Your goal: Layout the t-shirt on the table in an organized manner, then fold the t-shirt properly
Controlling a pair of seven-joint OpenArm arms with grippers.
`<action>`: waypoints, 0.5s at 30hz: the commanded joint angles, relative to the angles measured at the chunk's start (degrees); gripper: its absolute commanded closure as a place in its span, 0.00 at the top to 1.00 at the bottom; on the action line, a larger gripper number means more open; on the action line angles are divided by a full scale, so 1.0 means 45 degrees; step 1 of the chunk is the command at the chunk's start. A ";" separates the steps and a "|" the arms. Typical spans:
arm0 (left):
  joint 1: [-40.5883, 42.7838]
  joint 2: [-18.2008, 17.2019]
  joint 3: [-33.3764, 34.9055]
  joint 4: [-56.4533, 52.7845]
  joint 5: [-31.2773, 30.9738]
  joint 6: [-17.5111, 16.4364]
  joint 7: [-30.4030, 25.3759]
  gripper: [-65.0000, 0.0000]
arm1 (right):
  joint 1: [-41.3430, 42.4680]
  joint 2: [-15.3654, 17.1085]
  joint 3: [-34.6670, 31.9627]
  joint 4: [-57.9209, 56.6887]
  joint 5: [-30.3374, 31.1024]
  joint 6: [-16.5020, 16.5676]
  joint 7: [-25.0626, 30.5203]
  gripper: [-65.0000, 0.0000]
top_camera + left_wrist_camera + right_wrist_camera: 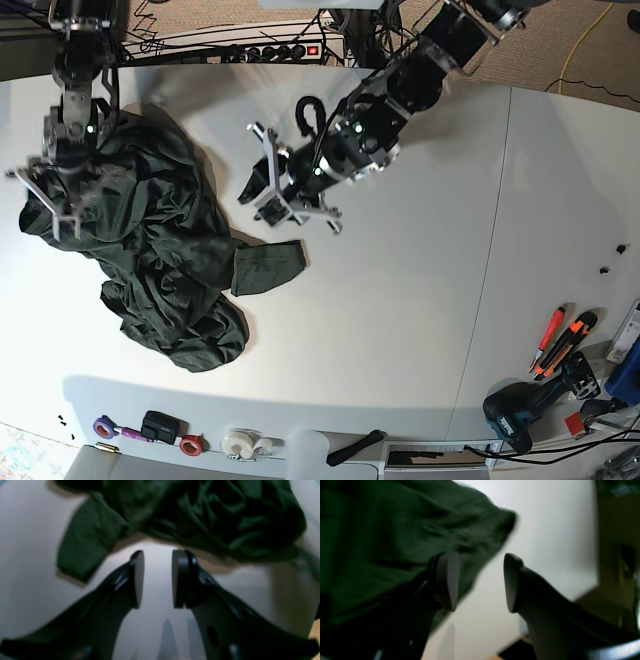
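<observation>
The dark green t-shirt [160, 250] lies crumpled in a heap on the left part of the white table [400, 300], with one sleeve [268, 268] sticking out to the right. My left gripper [262, 200] hovers just beyond that sleeve, open and empty. In the left wrist view the gripper [158, 580] has bare table between its pads, and the t-shirt [200, 517] lies just ahead. My right gripper [50, 205] is open at the heap's far left edge. In the right wrist view the gripper [480, 582] has one finger over the t-shirt [382, 530] and holds nothing.
A thin dark seam [492, 250] crosses the table on the right. Orange cutters [555, 340] and a drill [520, 410] lie at the front right. Tape rolls [240, 440] sit along the front edge. A power strip [270, 50] with cables runs along the back.
</observation>
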 commanded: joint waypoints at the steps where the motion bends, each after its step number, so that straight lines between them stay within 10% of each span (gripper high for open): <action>1: -0.0291 0.0272 0.0005 0.0058 -0.0267 -0.0005 -0.0321 0.33 | -0.0019 0.0209 0.0306 0.0199 -0.0369 -0.0267 0.0170 0.44; 15: -0.1574 0.1642 0.0005 -0.2545 -0.0481 -0.0141 -0.0481 0.38 | -0.0325 0.0214 0.1467 -0.3439 -0.0301 -0.0457 0.0160 0.44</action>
